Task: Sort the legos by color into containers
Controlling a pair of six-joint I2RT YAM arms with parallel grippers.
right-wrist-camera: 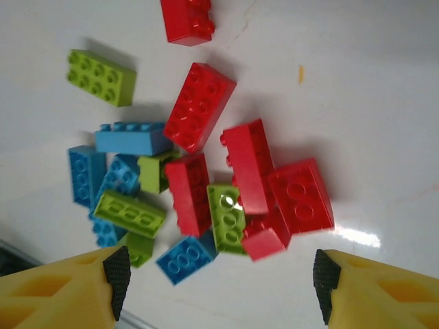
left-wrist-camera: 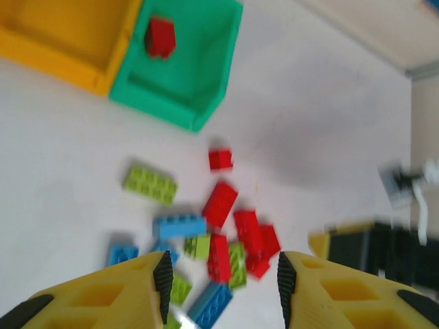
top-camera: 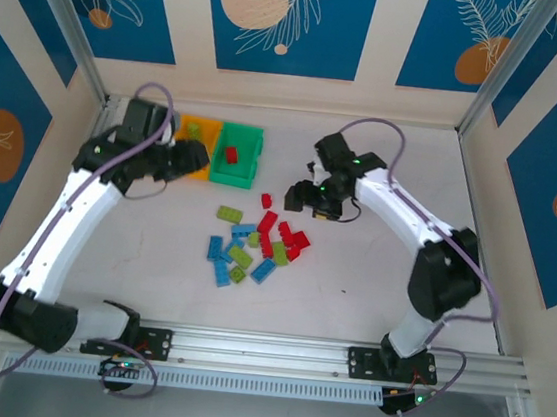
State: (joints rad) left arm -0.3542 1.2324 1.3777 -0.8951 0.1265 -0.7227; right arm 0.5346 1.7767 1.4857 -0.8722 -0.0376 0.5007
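In mid-frame of the top view the legos (top-camera: pixel 254 246) lie heaped, some overlapping, one red brick (top-camera: pixel 231 154) in the green bin (top-camera: pixel 234 176); the left arm (top-camera: pixel 77 206) hides part of the containers (top-camera: pixel 205 150). The right gripper (right-wrist-camera: pixel 219 274) hangs spread and empty at the heap's upper right, the left gripper (left-wrist-camera: pixel 223 288) likewise beside the bins.

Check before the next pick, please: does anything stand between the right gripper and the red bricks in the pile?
Nothing visible does. The right gripper hangs open above the pile, red bricks in plain sight between its fingers. A lime green brick lies tight against them and might get nudged.
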